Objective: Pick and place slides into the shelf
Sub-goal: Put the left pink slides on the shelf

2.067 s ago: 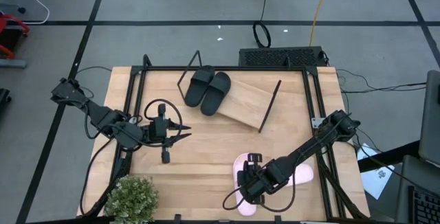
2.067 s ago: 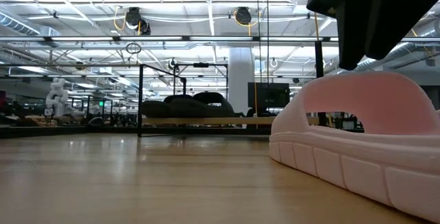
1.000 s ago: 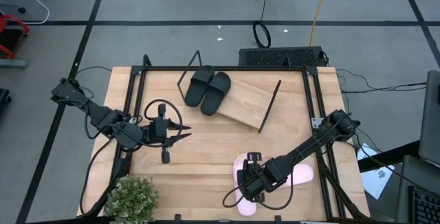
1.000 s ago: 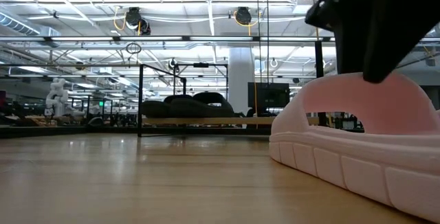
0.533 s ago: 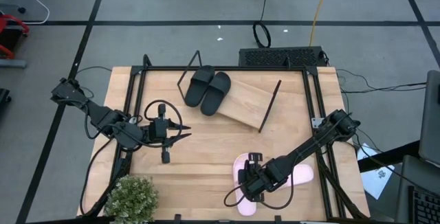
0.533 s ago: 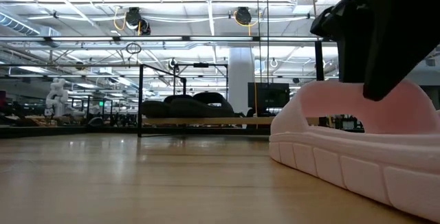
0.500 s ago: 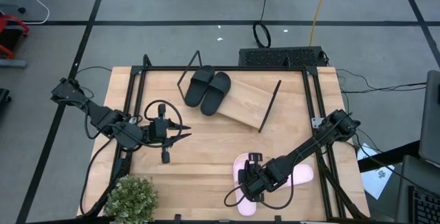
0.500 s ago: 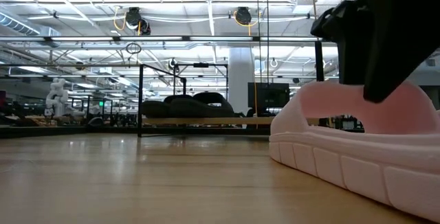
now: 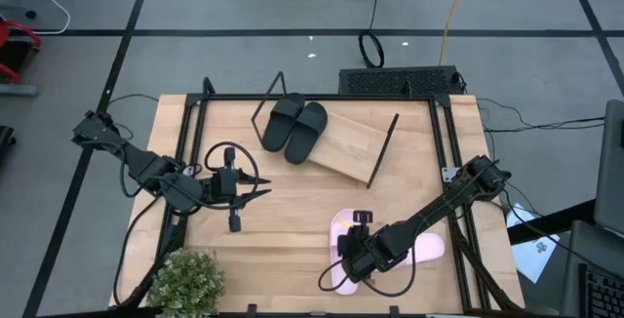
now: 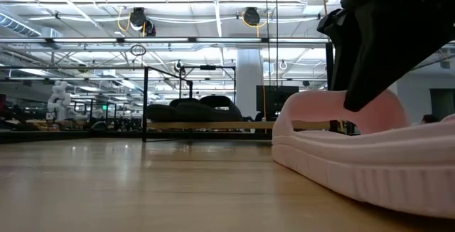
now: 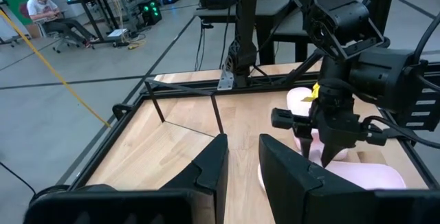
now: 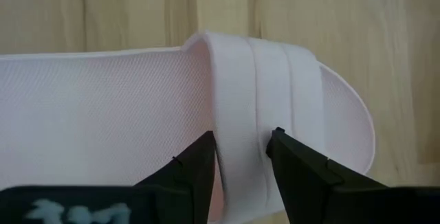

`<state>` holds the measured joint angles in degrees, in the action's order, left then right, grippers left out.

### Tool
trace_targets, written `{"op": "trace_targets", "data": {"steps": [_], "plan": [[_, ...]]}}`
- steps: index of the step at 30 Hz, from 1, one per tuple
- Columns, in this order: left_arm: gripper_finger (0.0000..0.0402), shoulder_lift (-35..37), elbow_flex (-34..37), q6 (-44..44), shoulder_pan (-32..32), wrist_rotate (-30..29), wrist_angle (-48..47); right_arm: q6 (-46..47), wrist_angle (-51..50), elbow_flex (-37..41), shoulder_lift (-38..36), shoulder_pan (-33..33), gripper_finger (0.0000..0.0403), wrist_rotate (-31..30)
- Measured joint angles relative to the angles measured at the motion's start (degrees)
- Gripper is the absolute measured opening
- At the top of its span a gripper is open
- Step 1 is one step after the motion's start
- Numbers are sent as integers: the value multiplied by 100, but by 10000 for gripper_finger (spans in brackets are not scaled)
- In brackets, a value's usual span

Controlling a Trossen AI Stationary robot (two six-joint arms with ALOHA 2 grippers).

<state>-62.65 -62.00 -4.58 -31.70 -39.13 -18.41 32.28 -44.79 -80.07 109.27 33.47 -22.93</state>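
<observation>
The right gripper (image 12: 239,157) is part open around the strap of a pink slide (image 12: 137,107), as seen in the right wrist view. From above, this slide (image 9: 340,259) lies at the table's 5 o'clock. The black slides (image 9: 294,123) rest on the shelf (image 9: 353,148) at 12 o'clock. The left gripper (image 9: 261,186) is parked at 9 o'clock, fingers spread.

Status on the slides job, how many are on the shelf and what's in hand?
Done: the black pair lies on the shelf. In hand: nothing yet; the right gripper is part open around a pink slide's strap near the table's front edge. Left: that slide and the second pink slide beside it. The left gripper waits open over the table's left side.
</observation>
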Motion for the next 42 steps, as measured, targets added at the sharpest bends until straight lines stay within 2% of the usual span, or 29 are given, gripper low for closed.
{"op": "trace_targets", "data": {"steps": [7,11,16,21,27,38,42], "plan": [[86,0,0,-8,2,0,0,-20,14,2,7,2,104,-286],[86,0,0,-12,0,0,2,-26,10,7,12,-9,66,-554],[86,0,0,-20,0,0,0,-48,70,7,13,-7,9,-586],[86,0,0,-20,0,-2,2,70,171,-201,17,-13,6,-559],[86,0,0,-20,0,-42,0,-83,204,-989,7,-125,3,-621],[86,0,0,-46,0,-85,2,-726,-633,-2666,-6,-677,1,-2320],[86,0,0,-42,0,-337,2,-833,-917,-2873,-17,-1091,1,-2536]]}}
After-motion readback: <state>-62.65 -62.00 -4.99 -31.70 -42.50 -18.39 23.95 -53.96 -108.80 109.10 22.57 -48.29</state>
